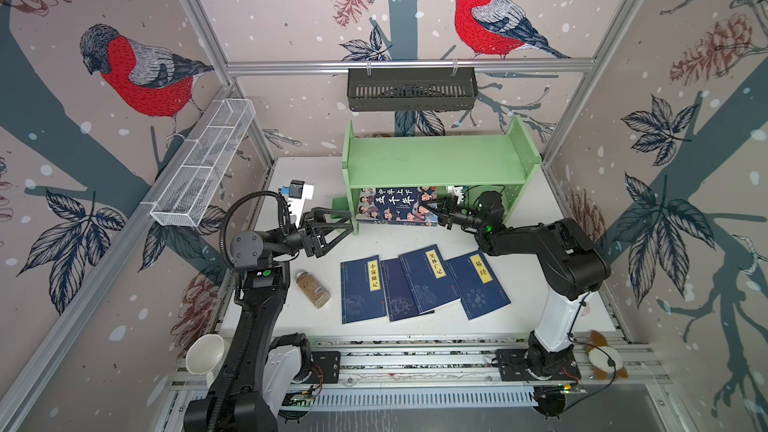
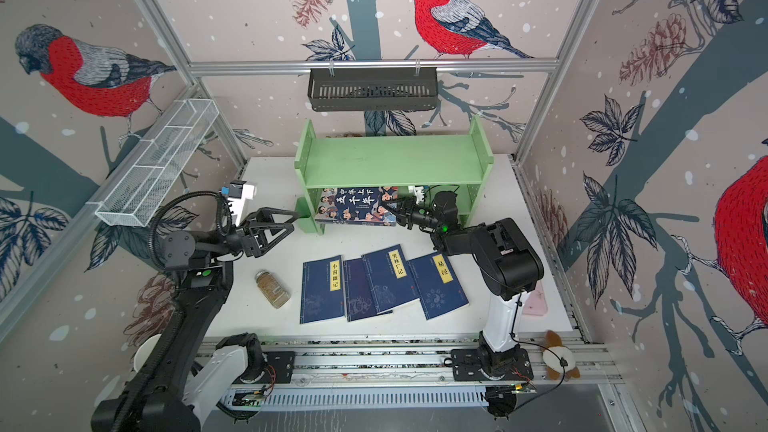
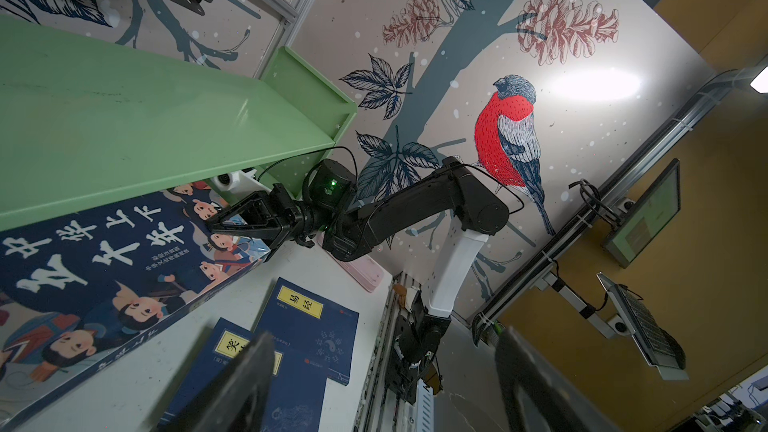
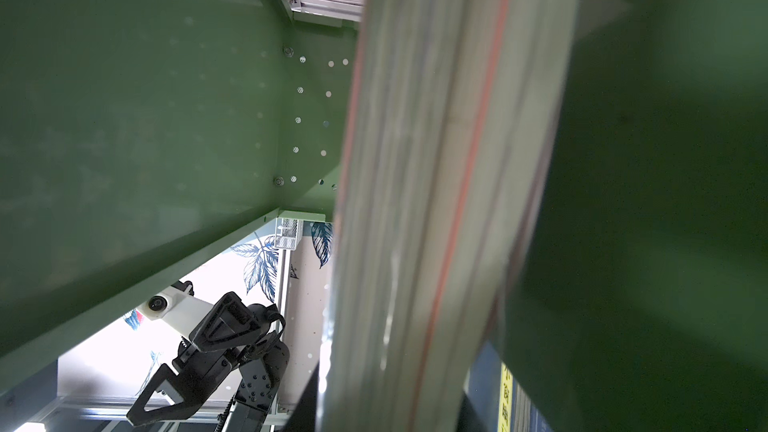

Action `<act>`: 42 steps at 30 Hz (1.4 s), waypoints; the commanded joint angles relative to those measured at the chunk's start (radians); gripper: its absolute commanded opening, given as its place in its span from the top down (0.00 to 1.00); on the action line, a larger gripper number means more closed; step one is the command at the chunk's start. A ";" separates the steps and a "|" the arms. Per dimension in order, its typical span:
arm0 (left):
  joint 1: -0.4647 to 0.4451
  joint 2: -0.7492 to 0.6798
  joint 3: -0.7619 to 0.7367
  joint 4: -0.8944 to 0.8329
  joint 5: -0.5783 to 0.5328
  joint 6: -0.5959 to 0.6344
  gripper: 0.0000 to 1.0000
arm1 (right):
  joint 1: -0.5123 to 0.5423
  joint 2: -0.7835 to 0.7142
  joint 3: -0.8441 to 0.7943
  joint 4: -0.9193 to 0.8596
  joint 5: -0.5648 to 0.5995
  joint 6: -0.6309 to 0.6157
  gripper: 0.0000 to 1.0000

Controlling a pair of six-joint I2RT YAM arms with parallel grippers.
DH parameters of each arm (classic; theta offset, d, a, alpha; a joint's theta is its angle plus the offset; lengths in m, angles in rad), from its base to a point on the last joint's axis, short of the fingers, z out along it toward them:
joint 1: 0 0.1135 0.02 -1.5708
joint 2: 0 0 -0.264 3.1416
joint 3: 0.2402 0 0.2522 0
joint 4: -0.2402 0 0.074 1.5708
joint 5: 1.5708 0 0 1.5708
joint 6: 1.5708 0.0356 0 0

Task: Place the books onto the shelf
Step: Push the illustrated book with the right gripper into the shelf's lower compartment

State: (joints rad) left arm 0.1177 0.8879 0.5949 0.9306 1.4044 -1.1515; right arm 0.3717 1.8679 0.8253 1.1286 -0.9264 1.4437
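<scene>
- at centre of both top views: one green shelf (image 1: 436, 155), two tiers.
- one cartoon-cover book (image 1: 390, 205) sits tilted in the lower tier, cover showing.
- right gripper (image 1: 434, 209), right of centre, is pinching that book's right edge; the right wrist view shows page edges between the jaws.
- lower centre: four navy paperbacks (image 1: 424, 280) lie flat on the table (image 1: 415, 328), fanned and overlapping, in front of the shelf and apart from it.
- left gripper (image 1: 351, 222), left of centre, has its jaws spread and holds nothing, just beside the shelf's left panel.
- one jar (image 1: 313, 288) lies on its side left of the paperbacks.
</scene>
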 commanded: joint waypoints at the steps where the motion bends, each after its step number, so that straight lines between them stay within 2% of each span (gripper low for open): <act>1: 0.003 -0.007 -0.004 0.016 -0.010 0.010 0.16 | 0.001 -0.015 0.018 0.090 0.016 -0.028 0.97; 4: 0.003 -0.010 -0.006 0.009 -0.010 0.016 0.16 | 0.003 -0.030 0.016 0.064 0.028 -0.040 0.90; 7: 0.005 -0.012 -0.006 0.004 -0.013 0.022 0.16 | 0.005 -0.052 0.011 0.029 0.048 -0.052 0.88; 16: 0.005 -0.018 -0.012 -0.001 -0.015 0.024 0.16 | 0.029 -0.125 0.026 -0.206 0.129 -0.170 0.45; 20: 0.005 -0.021 -0.017 -0.005 -0.019 0.028 0.16 | 0.030 -0.153 0.017 -0.293 0.180 -0.197 0.36; 23: 0.005 -0.023 -0.017 -0.019 -0.022 0.040 0.16 | 0.030 -0.167 0.009 -0.349 0.218 -0.207 0.33; 27: 0.005 -0.027 -0.008 -0.091 -0.032 0.092 0.15 | 0.030 -0.197 0.024 -0.523 0.291 -0.275 0.27; 33: 0.005 -0.034 0.018 -0.277 -0.065 0.236 0.15 | 0.042 -0.246 0.105 -0.801 0.410 -0.406 0.20; 35: 0.005 -0.037 0.038 -0.410 -0.107 0.345 0.16 | 0.044 -0.254 0.119 -0.840 0.427 -0.422 0.18; 38: 0.005 -0.033 0.102 -0.721 -0.214 0.603 0.16 | 0.047 -0.253 0.139 -0.890 0.447 -0.438 0.15; 39: 0.006 -0.029 0.114 -0.774 -0.249 0.662 0.15 | 0.047 -0.253 0.142 -0.905 0.454 -0.441 0.14; 42: 0.004 -0.021 0.129 -0.848 -0.306 0.732 0.15 | 0.051 -0.253 0.144 -0.926 0.472 -0.445 0.14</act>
State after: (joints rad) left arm 0.1211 0.8619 0.7074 0.2623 1.1893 -0.6033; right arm 0.4191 1.6180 0.9649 0.2985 -0.5159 1.0405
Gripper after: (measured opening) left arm 0.847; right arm 0.854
